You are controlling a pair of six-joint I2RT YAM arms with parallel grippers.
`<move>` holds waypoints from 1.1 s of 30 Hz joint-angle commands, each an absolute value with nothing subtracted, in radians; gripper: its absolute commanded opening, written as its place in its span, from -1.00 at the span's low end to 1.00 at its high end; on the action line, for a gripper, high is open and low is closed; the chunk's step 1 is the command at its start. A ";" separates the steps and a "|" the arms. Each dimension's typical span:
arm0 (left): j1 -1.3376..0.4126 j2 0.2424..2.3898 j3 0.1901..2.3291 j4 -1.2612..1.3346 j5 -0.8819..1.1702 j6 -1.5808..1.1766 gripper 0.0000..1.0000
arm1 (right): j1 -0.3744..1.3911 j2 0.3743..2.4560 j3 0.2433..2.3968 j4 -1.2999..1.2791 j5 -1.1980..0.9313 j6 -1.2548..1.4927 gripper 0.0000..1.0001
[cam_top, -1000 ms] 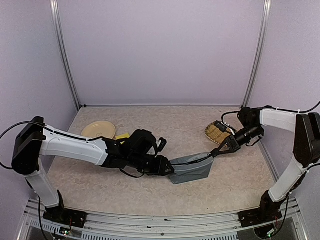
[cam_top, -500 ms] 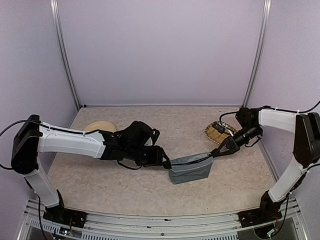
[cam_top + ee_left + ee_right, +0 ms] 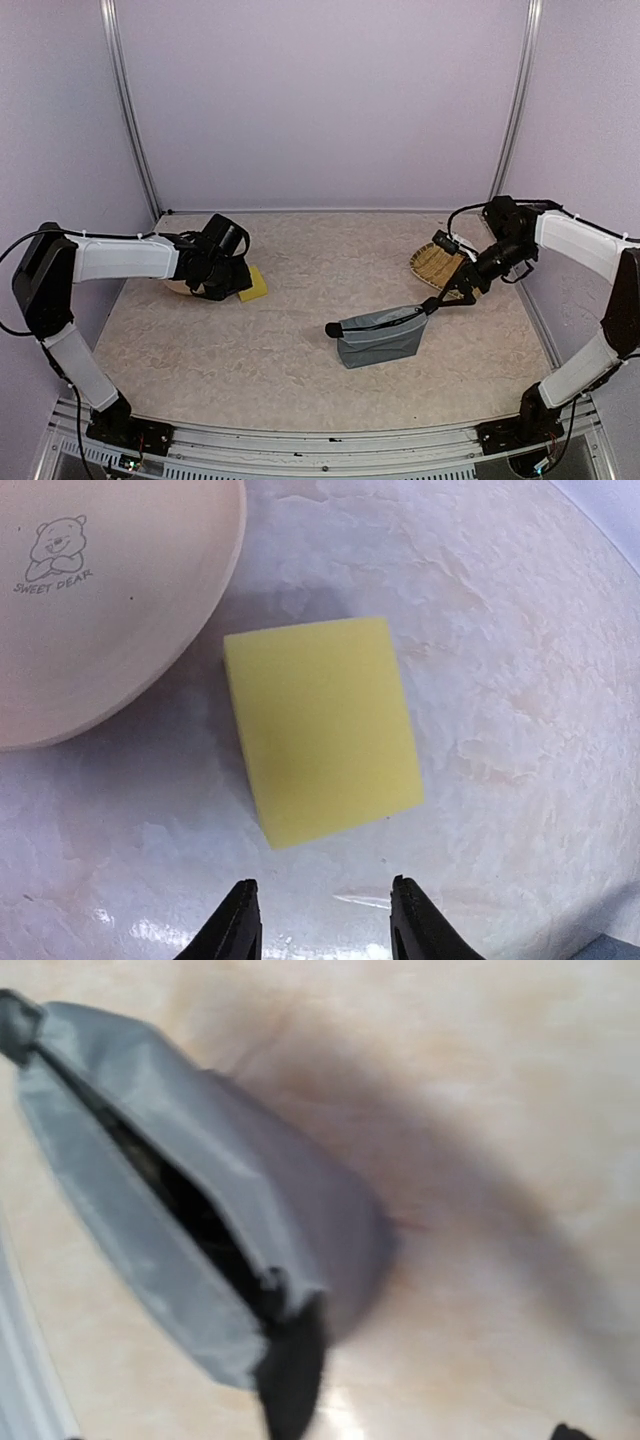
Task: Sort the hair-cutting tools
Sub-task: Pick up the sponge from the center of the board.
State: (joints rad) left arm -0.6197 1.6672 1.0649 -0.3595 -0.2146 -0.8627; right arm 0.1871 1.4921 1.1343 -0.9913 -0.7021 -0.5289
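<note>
Centre-low in top view, grey zip pouch (image 3: 380, 342) sits on table (image 3: 300, 370), zip gaping; inside looks dark, tools can't be made out; R gripper (image 3: 448, 298) spread wide at pouch's right end, gripping nothing; L gripper (image 3: 322, 920) open, empty, over yellow sponge (image 3: 320, 730) beside beige plate (image 3: 90, 630), frame left.

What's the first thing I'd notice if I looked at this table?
Probably the grey fabric zip pouch standing in the middle of the table, its zip gaping open. Next, the bright yellow square sponge at the left, lying beside a round beige plate, with the left claw open near it.
</note>
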 commanded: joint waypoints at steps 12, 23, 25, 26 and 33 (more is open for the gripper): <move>-0.518 1.863 1.111 -0.181 -0.128 -0.953 -0.35 | 0.194 1.259 1.130 -0.831 -0.457 -0.491 1.00; -0.513 1.777 1.096 -0.261 -0.134 -0.955 -0.17 | 0.195 1.232 1.137 -0.839 -0.455 -0.518 0.99; -0.499 1.759 1.074 -0.245 -0.135 -0.961 -0.15 | 0.194 1.236 1.137 -0.833 -0.471 -0.518 0.99; -0.489 1.758 1.065 -0.228 -0.125 -0.966 -0.14 | 0.195 1.238 1.139 -0.828 -0.479 -0.518 0.99; -0.452 1.859 1.129 -0.181 -0.058 -0.975 -0.19 | 0.195 1.244 1.163 -0.817 -0.480 -0.502 0.99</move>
State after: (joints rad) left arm -0.4702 1.7977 1.0889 -0.2081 -0.0986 -0.9630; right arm 0.1871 1.2407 1.1282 -0.8200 -0.4568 -0.5072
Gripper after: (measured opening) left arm 0.410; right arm 0.996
